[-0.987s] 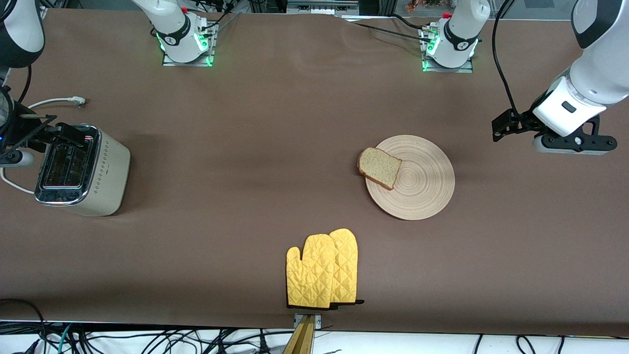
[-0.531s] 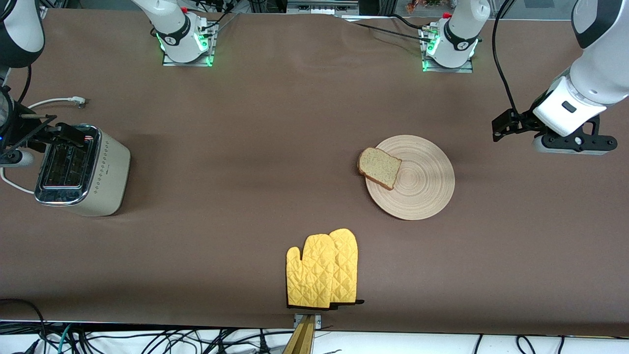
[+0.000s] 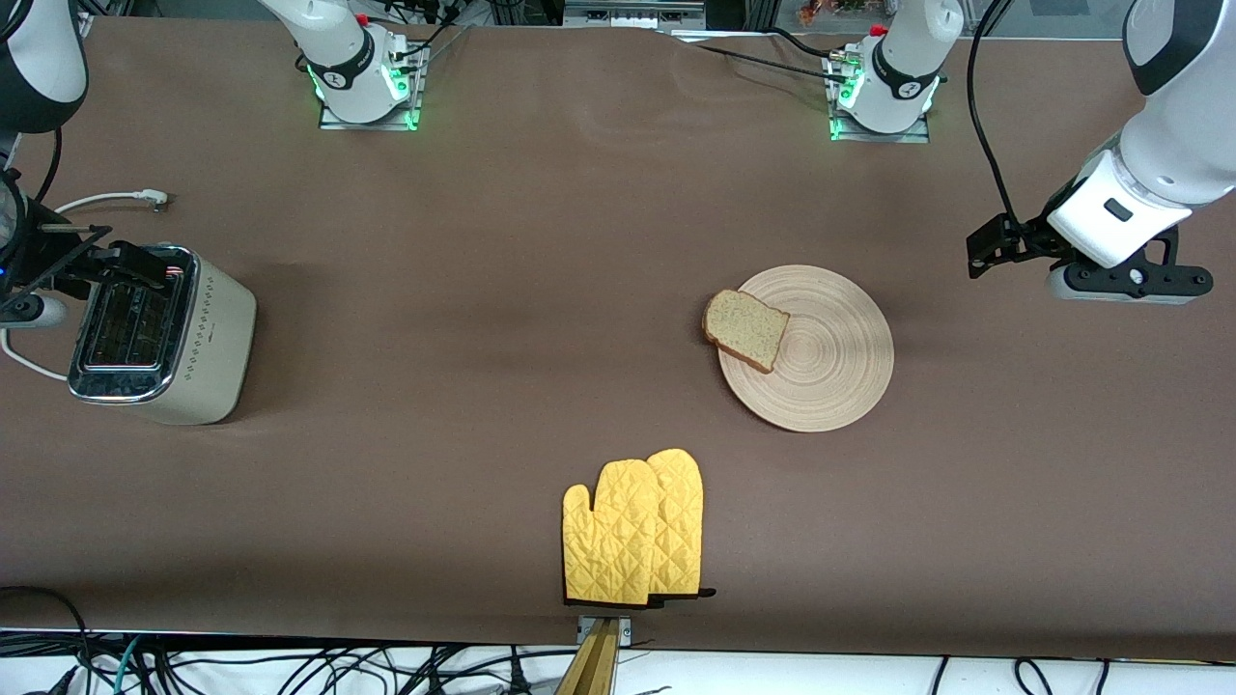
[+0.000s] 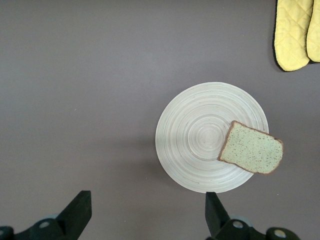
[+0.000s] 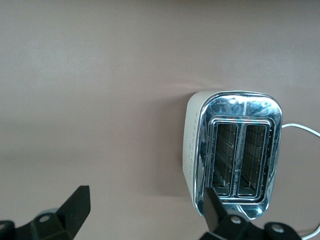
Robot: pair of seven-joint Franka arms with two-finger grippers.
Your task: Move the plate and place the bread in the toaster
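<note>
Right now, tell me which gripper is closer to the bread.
Left. The left gripper hangs open over bare table toward the left arm's end, a short way from the bread on the plate. The right gripper hangs open beside the toaster, much farther away.

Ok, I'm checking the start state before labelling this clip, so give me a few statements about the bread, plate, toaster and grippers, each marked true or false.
1. The bread lies on the plate, overhanging its rim. True.
2. A slice already sits in the toaster. False: both slots are empty in the right wrist view.
3. The left gripper is shut on the plate. False: its jaws are open and it holds nothing, hanging over bare table toward the left arm's end.
4. The yellow oven mitts lie nearer to the front camera than the plate. True.
5. The right gripper is open above the toaster's end of the table. True.
</note>
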